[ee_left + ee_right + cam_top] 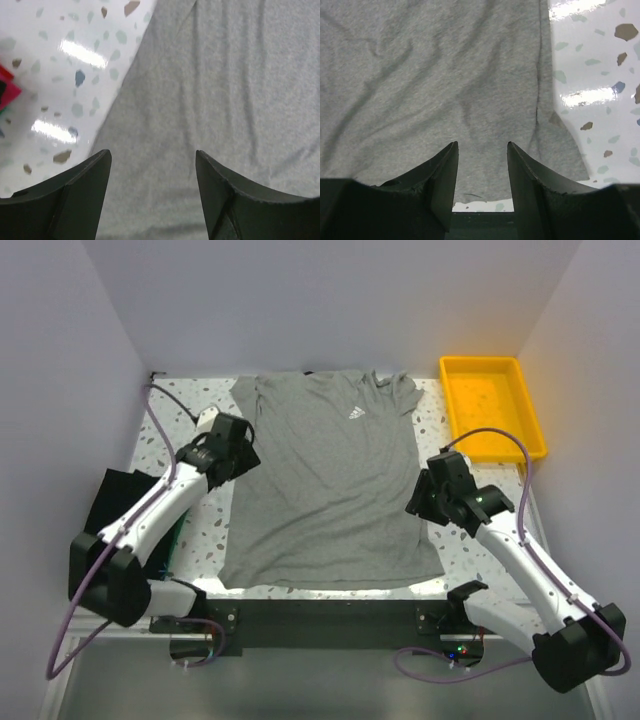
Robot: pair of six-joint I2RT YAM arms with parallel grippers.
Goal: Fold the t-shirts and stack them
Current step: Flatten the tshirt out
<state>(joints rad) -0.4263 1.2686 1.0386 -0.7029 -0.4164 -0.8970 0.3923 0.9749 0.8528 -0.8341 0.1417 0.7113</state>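
The speckled worktop [205,525] carries the heather-grey t-shirt [325,490] spread flat at its centre. The shirt's long axis runs from the hem at the near edge to the collar at the far side, and its white logo [356,413] faces up. A folded black shirt [110,495] lies well apart at the left edge, and the yellow tray [530,410] sits at the far right corner. The shirt lies between the two arms. The left gripper [243,455] is at the shirt's left side edge about mid-body, and the right gripper [415,502] is at the right side edge, closer to the hem. Each arm is therefore nearest its own side, which probably suits a two-handed fold along the long axis. The wrist views show what the overhead view hides: both grippers have their fingers spread with nothing between them. The left is over fabric just inside the side edge, the right over fabric just inside the other side edge. Neither view shows how high they stand above the cloth.
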